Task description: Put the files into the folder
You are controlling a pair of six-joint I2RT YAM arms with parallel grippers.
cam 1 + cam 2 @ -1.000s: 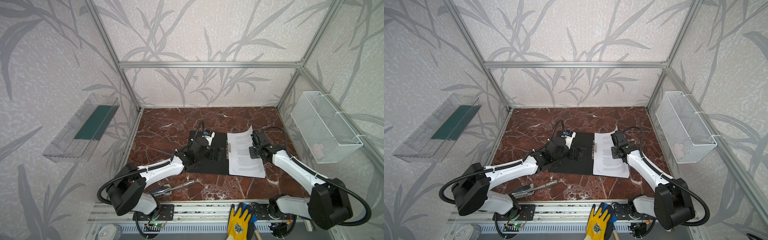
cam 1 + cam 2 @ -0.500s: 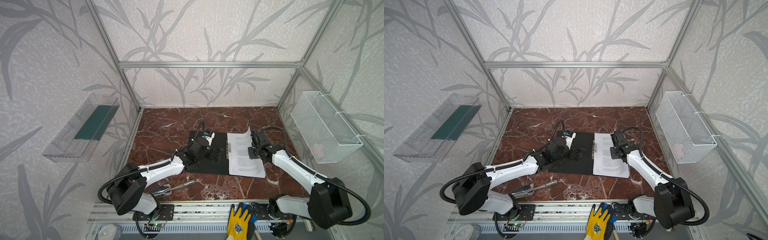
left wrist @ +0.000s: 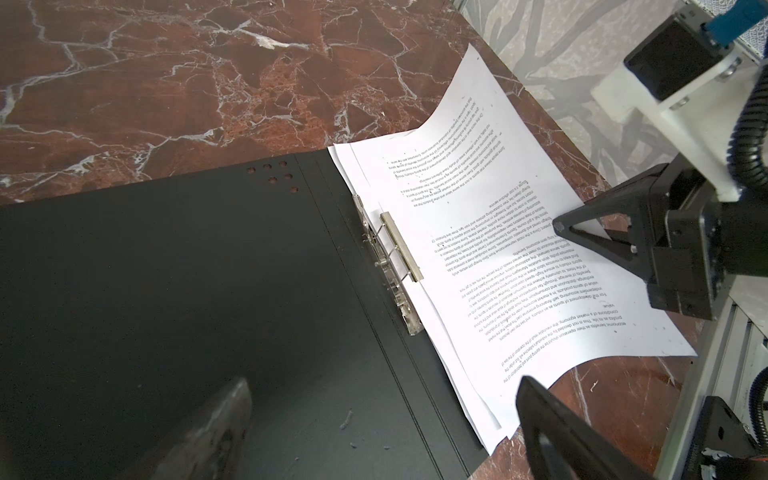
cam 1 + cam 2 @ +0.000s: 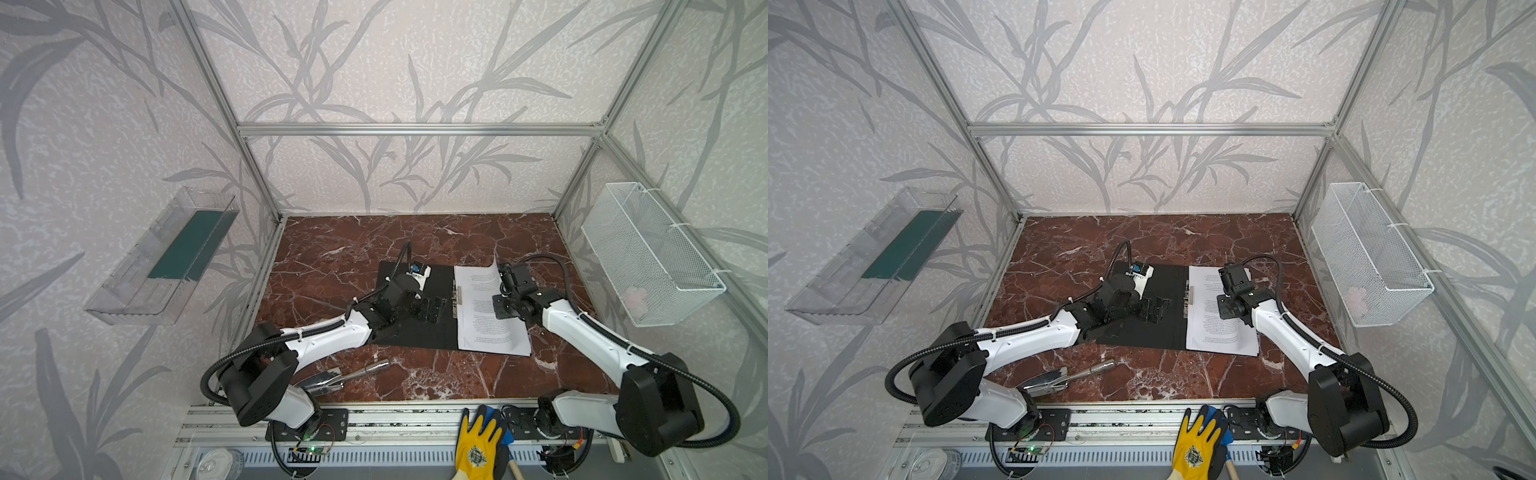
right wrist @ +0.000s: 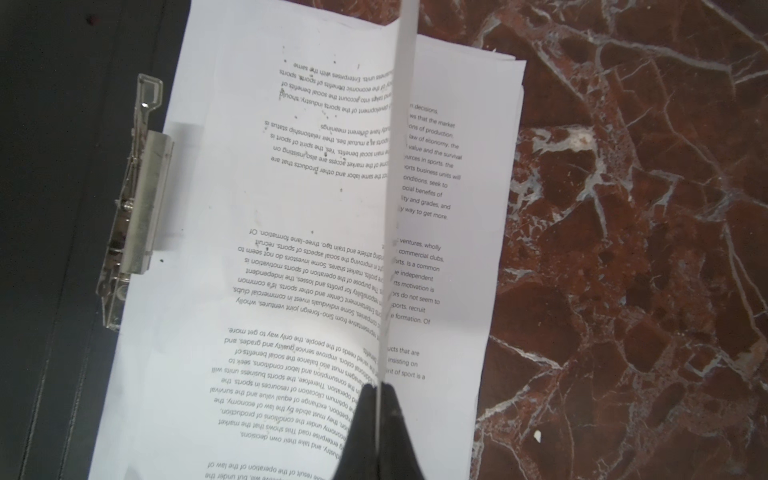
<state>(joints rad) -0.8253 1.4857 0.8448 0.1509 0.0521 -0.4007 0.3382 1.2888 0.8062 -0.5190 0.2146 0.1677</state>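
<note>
The folder (image 4: 415,332) is laid open on the marble table (image 4: 353,249), black inside upward, and the files (image 4: 486,332) are stacked on its right half, just beside the metal spine clip (image 3: 397,249). The right gripper (image 5: 379,390) is closed on the outer edge of the top sheet (image 5: 291,249), which is lifted so that it is seen edge-on in the right wrist view, with its far corner curled upward. The left gripper (image 4: 432,309) is held wide open, empty, low over the folder's bare left cover. Against the views of a second ago almost nothing is seen to have shifted: the pinch is kept and the sheet stays raised. The task is therefore judged nearly done, with this sheet yet to be laid flat and released. Whether the clip's bar is already pressed onto the sheets cannot be told for certain; it seems only to rest at their edge.
</note>
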